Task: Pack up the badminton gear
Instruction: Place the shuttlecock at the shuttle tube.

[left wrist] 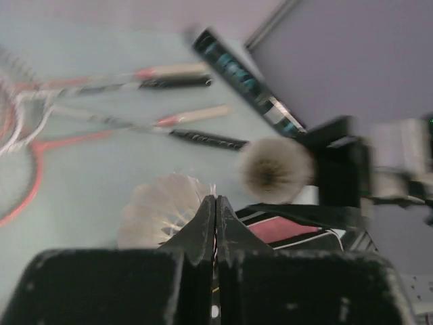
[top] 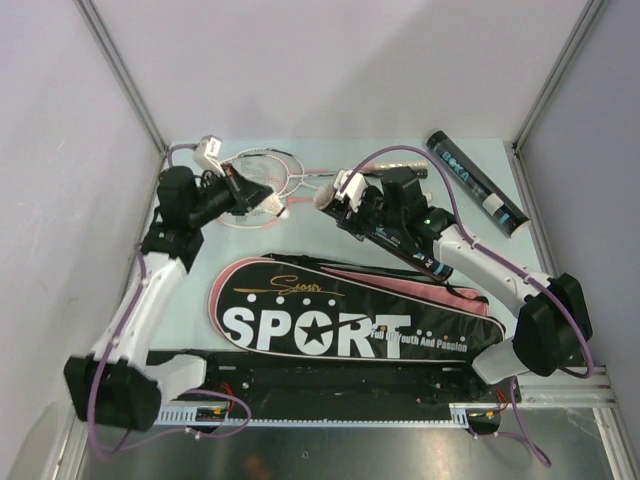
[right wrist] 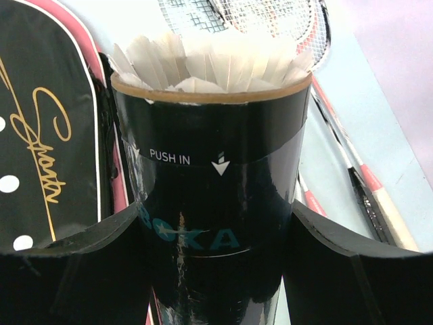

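The left gripper (left wrist: pixel 215 200) is closed tight, its tips against the edge of a white feather shuttlecock (left wrist: pixel 162 211) just beyond them. Whether a feather is pinched cannot be told. The right gripper (right wrist: pixel 216 215) clasps a dark tube (right wrist: pixel 210 169) with teal print, white feathers filling its open mouth. A black bag (right wrist: pixel 47 135) lies on its near side. Beyond both grippers lie pink-and-white rackets (top: pixel 262 172). A second tube (top: pixel 478 185) lies farther off.

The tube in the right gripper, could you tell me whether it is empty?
No, white feathers of a shuttlecock stick out of the top of the tube.
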Tool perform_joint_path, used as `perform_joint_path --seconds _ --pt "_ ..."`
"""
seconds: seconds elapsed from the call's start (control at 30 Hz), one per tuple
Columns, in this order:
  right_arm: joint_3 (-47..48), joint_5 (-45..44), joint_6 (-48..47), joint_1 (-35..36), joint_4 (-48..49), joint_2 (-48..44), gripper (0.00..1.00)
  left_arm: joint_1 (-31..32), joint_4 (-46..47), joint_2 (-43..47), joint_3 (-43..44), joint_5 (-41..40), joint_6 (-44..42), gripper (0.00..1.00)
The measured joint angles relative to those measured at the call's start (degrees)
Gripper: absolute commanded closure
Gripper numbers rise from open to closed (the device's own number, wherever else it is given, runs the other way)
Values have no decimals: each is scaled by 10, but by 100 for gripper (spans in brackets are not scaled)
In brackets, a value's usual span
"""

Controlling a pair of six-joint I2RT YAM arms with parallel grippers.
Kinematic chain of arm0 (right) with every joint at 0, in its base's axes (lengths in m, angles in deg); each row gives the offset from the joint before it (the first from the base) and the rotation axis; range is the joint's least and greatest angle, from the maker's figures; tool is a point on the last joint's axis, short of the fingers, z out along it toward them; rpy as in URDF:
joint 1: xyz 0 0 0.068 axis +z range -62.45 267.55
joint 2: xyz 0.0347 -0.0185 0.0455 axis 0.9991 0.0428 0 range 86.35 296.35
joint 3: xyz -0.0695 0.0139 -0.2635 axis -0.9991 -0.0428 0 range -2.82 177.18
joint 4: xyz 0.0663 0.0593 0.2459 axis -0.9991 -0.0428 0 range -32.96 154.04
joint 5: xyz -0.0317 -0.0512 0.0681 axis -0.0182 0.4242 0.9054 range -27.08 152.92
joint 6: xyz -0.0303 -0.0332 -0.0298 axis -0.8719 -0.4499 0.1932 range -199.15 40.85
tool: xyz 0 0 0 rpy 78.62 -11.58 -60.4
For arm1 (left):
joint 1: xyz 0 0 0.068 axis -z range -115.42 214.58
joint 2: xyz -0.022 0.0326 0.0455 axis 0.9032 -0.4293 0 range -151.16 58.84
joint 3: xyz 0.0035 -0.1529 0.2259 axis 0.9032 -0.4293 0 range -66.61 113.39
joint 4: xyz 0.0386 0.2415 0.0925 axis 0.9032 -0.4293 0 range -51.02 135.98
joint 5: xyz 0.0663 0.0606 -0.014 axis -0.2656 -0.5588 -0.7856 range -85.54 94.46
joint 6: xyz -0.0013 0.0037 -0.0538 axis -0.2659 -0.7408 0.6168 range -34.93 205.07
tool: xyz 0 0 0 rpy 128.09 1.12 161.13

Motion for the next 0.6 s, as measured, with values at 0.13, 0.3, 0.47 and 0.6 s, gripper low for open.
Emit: perform_joint_path --seconds 0.13,0.3,0.47,0.6 --pt "1 5 -8 -2 -10 2 79 81 53 92 11 -24 -2 100" --pt "1 16 -17 -3 -21 1 78 160 114 116 26 -72 -21 100" --pt "1 22 -22 -2 -43 -10 78 223 142 71 25 -94 -31 100" --pt "1 26 -19 -4 -71 -34 79 234 147 49 6 -110 -32 100"
